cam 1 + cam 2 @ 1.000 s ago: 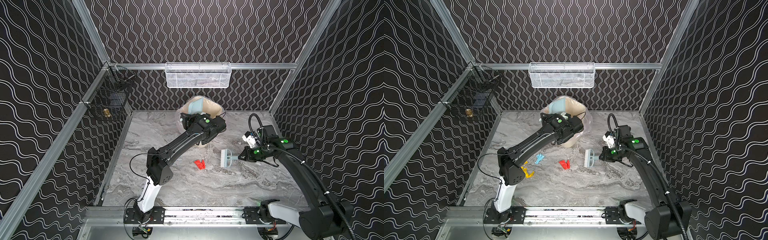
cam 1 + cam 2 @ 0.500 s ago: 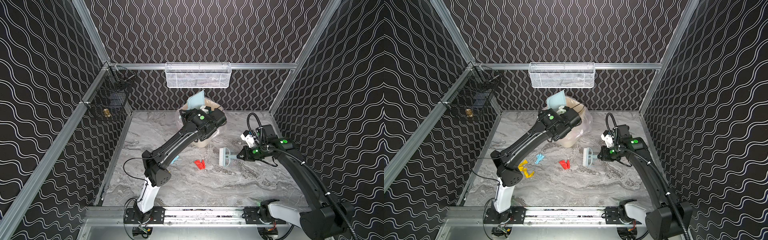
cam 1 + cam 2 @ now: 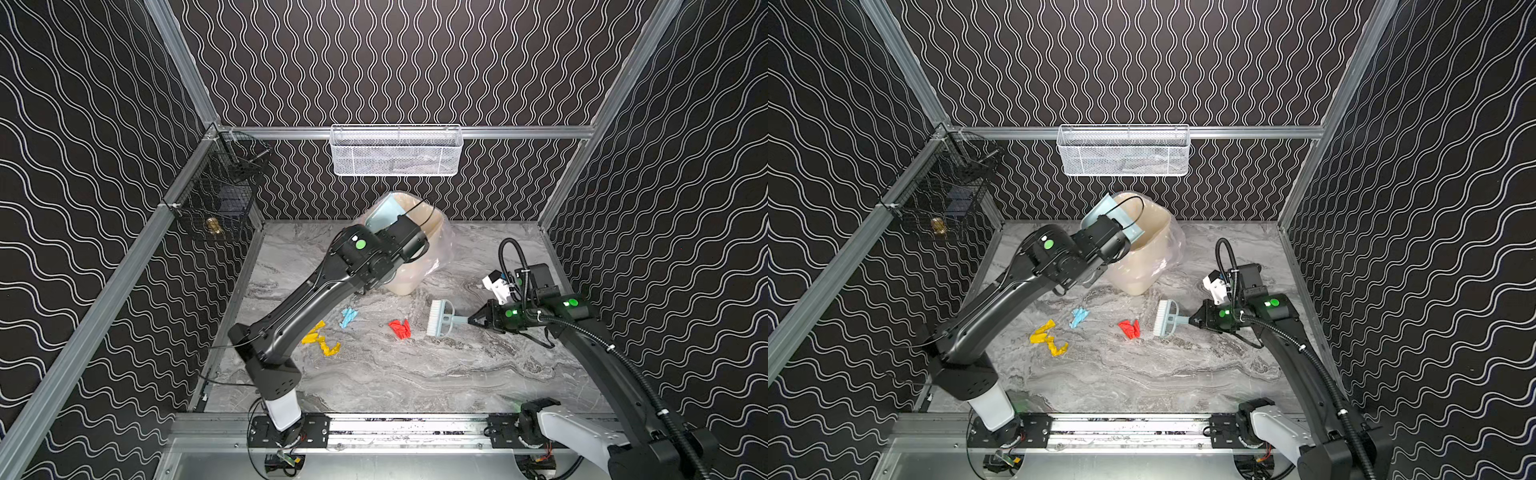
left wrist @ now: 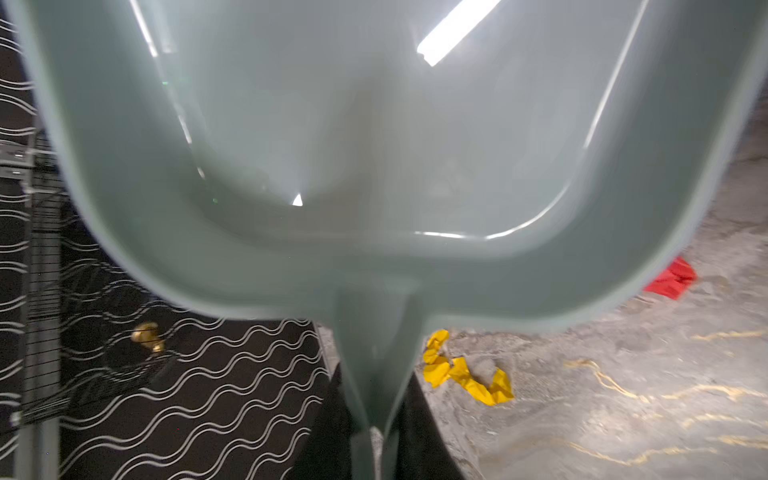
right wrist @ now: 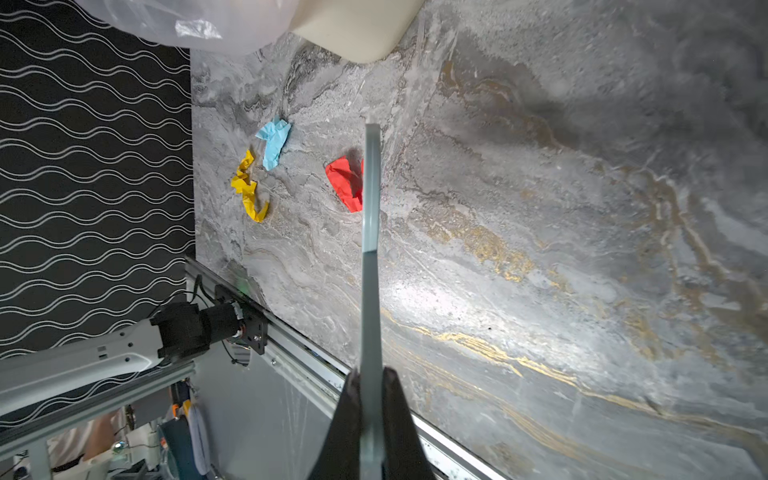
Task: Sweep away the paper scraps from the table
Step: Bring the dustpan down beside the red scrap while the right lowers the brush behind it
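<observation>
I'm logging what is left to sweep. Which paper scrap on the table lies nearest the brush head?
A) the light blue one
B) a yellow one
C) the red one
C: the red scrap lies just beside the bristles of the brush, while the light blue scrap and the yellow scraps lie farther off, nearer the left arm.

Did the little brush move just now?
Yes. The brush in the right gripper has slid left in a top view, closer to the red paper scrap, which stayed put.
</observation>
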`<state>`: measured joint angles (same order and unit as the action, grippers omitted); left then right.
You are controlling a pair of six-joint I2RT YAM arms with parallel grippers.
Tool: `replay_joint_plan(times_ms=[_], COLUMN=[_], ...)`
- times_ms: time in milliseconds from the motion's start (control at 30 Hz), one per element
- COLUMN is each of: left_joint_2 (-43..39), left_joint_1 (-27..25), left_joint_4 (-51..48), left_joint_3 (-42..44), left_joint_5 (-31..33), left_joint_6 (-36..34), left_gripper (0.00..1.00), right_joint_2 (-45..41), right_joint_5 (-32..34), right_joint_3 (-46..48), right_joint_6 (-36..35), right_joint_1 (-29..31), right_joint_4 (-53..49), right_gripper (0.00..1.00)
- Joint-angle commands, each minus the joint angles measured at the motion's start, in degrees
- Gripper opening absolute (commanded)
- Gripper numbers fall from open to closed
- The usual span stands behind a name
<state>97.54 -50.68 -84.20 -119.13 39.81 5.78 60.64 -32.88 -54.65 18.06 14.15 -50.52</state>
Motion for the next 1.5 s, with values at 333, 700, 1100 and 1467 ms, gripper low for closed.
replay_joint_plan(times_ms=[333, 700, 1100, 1467], left_joint_2=[-17.5, -22.2, -25.6, -26.5], left_joint_1=[-1.5, -6.8, -9.3, -12.2], left_joint_4=[1.3, 2.2, 7.3, 12.3], left_joint_3=[21.7, 33.8, 43.5, 52.0], left_joint_5=[-21.0, -23.4, -24.4, -28.5], left_joint_6=[11.3, 19.1, 21.6, 24.8], left_gripper=[0.0, 0.0, 0.0, 0.0], right_joint_2=[1.9, 9.2, 19.3, 16.9], right_joint_5=[0.8, 1.3, -1.8, 4.1], right_joint_3=[4.1, 4.5, 2.4, 4.5], right_joint_6=[16.3, 21.1, 18.0, 15.6], right_joint_1=[13.3, 17.2, 18.6, 18.5], right_joint_4=[17.4, 27.8, 29.0, 20.9], right_gripper=[0.0, 0.0, 0.0, 0.0])
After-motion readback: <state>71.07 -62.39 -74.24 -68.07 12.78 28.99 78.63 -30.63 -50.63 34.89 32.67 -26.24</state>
